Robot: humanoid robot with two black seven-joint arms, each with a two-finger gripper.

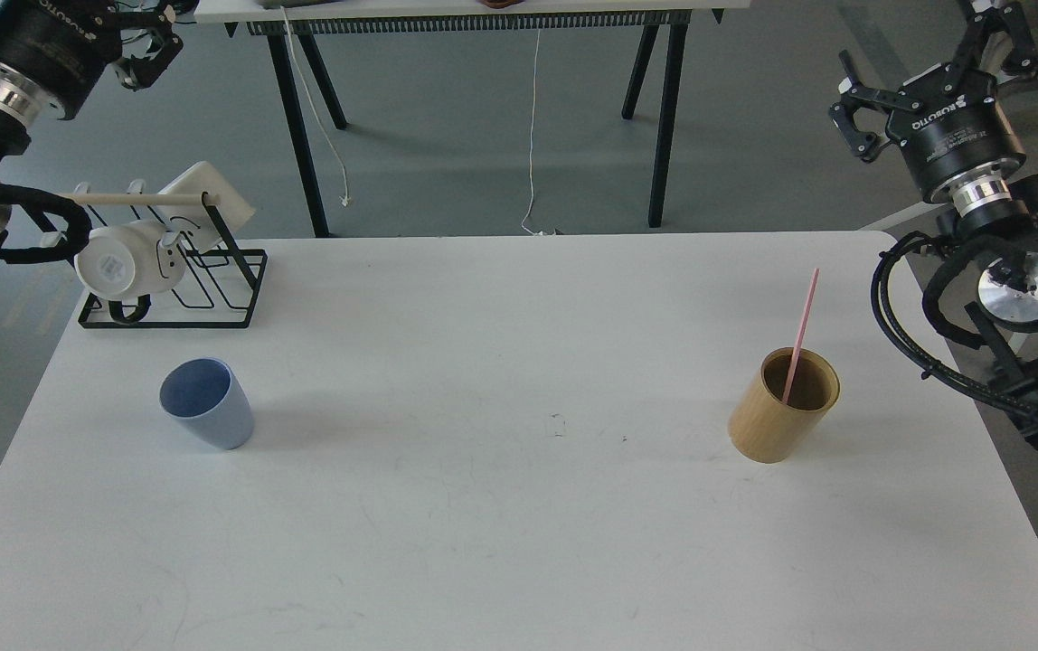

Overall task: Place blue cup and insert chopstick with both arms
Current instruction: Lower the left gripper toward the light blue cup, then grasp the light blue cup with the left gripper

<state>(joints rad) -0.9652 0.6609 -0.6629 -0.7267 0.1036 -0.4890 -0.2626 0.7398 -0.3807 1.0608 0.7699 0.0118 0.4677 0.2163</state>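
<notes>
The blue cup (206,415) stands upright on the left part of the white table (519,542). The pink-red chopstick (801,334) leans inside the tan bamboo-coloured holder (783,406) on the right part of the table. My left gripper (141,41) is high at the top left, far above and behind the cup, partly cut off by the view's edge. My right gripper (912,50) is high at the top right, beyond the table's far right corner, open and empty, well above the holder.
A black wire rack (184,280) with a pale wooden rod and a white mug (121,262) stands at the table's far left corner. Another table's legs (664,117) stand on the grey floor behind.
</notes>
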